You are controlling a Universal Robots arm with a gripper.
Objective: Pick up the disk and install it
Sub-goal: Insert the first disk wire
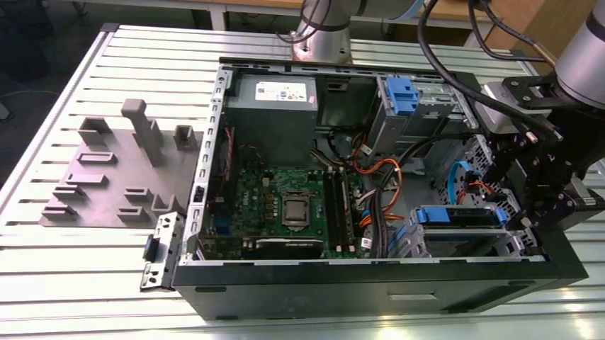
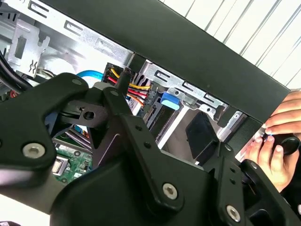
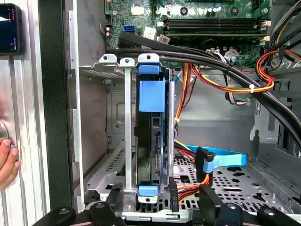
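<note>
We note the open computer case [image 1: 378,280] lying on the slatted table [image 1: 85,283], motherboard [image 1: 283,205] exposed, grey power-supply box [image 1: 274,99] at its far end. The arm's gripper [image 1: 543,198] hangs over the case's edge at the exterior view's right, beside the drive cage [image 3: 124,141].

The disk [image 3: 151,136] sits seated in that cage, edge-on in the first wrist view, its blue carrier frame [image 3: 152,94] facing us; in the exterior view the same blue front [image 1: 458,216] shows near the gripper.

Handling, as we judge it: stiff, metal-bodied, moderately heavy, smooth on its faces, sensitive to knocks. The blue carrier's front tab looks the best hold; the plastic may flex.

Fingers: two dark pads [image 3: 211,202] appear spread, with nothing between them, so we read the gripper as released.

Hidden: the disk's label and flat faces, the cage depth, and its cable connection behind the bundled wires [image 3: 225,80]. A person's hand [image 2: 275,136] rests outside the case wall.
</note>
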